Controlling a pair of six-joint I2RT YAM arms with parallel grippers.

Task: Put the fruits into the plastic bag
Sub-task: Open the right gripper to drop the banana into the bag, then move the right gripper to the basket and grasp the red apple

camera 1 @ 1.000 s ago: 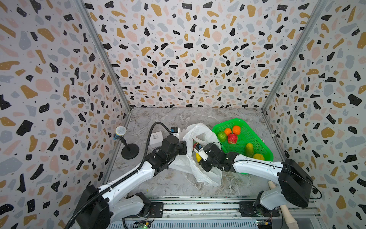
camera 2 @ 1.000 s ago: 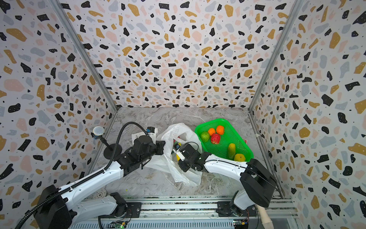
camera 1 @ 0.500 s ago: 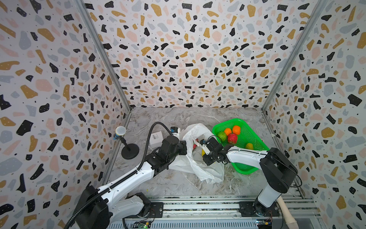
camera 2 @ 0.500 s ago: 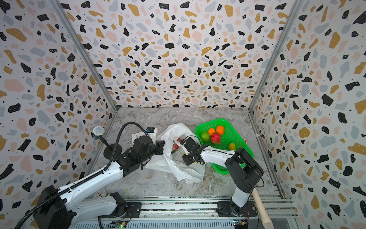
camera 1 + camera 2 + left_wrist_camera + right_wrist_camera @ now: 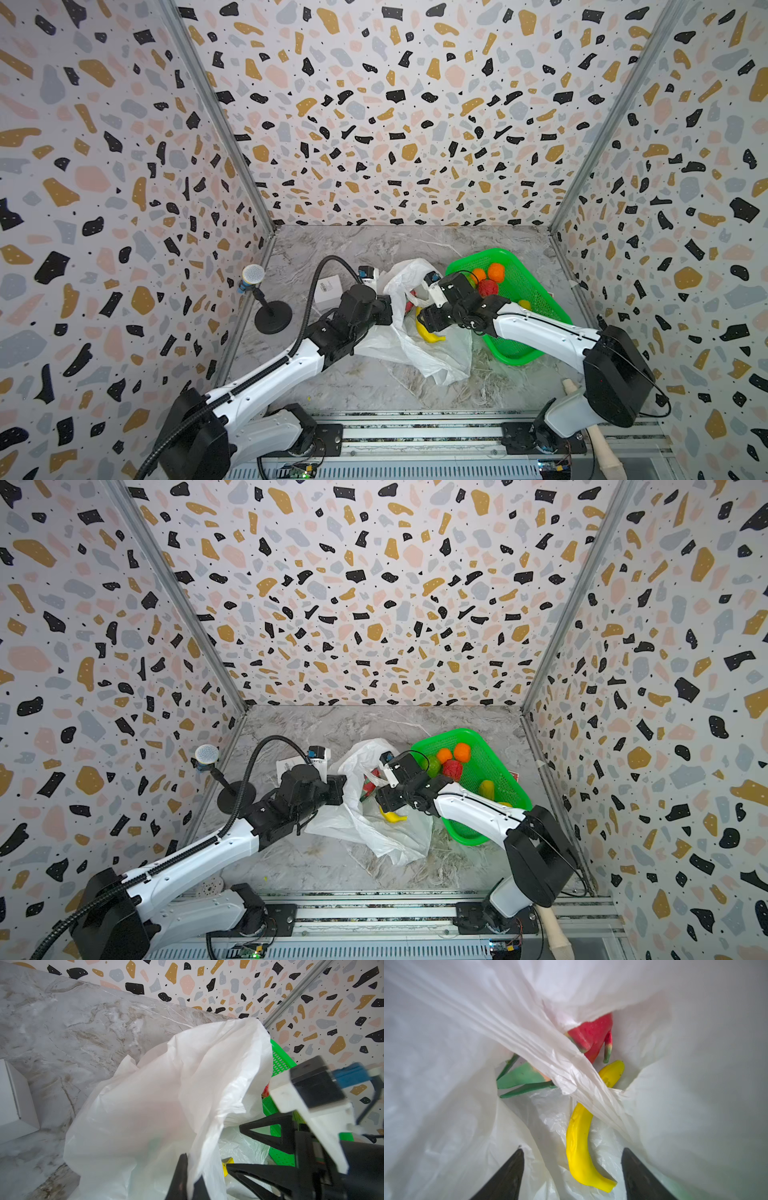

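Inside the bag (image 5: 467, 1126), the right gripper (image 5: 572, 1150) had just opened, so the banana (image 5: 578, 1138) was delivered; the left gripper (image 5: 190, 1172) stayed clamped on its rim.

Folds of plastic hide much of what lies in my bag.

In my right wrist view, a fold of the plastic bag (image 5: 529, 1043) covers most of the dragon fruit (image 5: 591, 1043) and crosses the middle of the banana (image 5: 579, 1147). My right gripper (image 5: 571, 1150) shows only two dark fingertips; the frame edge cuts off the rest. In my left wrist view, my left gripper (image 5: 190, 1172) is cut off the same way, the white box (image 5: 14, 1101) runs off the edge, and my right arm's camera housing (image 5: 311, 1088) is blurred.
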